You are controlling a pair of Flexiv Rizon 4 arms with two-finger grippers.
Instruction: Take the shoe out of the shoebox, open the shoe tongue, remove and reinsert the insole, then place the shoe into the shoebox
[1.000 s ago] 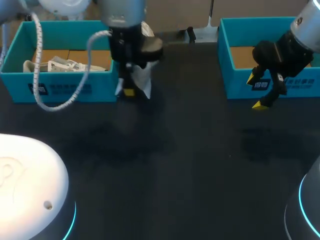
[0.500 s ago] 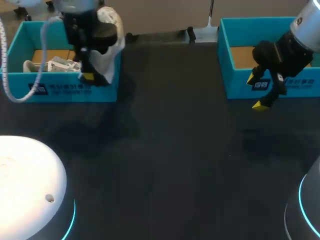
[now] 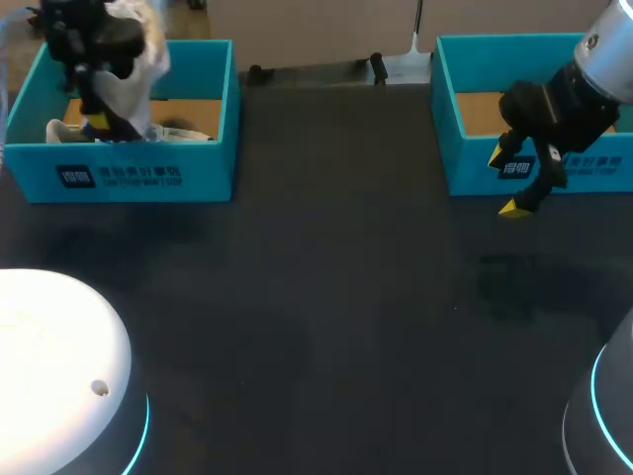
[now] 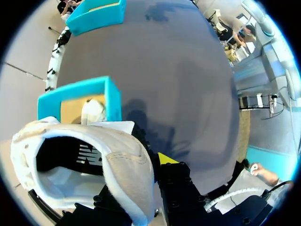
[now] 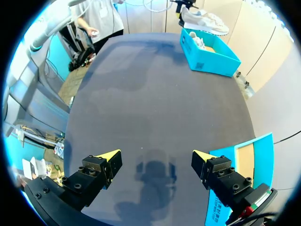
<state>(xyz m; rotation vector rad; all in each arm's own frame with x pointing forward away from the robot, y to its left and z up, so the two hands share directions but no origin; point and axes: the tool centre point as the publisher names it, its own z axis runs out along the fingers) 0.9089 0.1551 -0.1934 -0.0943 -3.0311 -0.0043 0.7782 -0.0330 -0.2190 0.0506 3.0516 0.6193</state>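
The left gripper (image 3: 98, 121) hangs over the left shoebox (image 3: 198, 174), toward the box's outer end, and pinches the white shoe (image 3: 140, 69) by the side wall of its collar. In the left wrist view one yellow tip lies against the outside of the shoe (image 4: 123, 162) and the other finger is hidden behind the fabric. The shoe is in the air above the left shoebox, clear of its rim, with its dark opening turned toward the wrist camera. Inside the left shoebox (image 4: 111, 97) a second shoe (image 3: 61, 130), also white, lies on the brown cardboard floor, under the held one. The right gripper (image 3: 518, 194) is well apart from the left shoebox, across the dark table (image 3: 336, 297), and hovers above the table. Its fingers are spread wide with nothing between them, as the right wrist view shows (image 5: 155, 159). It is just in front of the near wall of the right shoebox (image 3: 595, 168), a teal box like the left shoebox, standing across the table from it. From the right wrist view, the left shoebox (image 5: 212, 57) sits at the table's far end, with the held shoe (image 5: 205, 20) above it.
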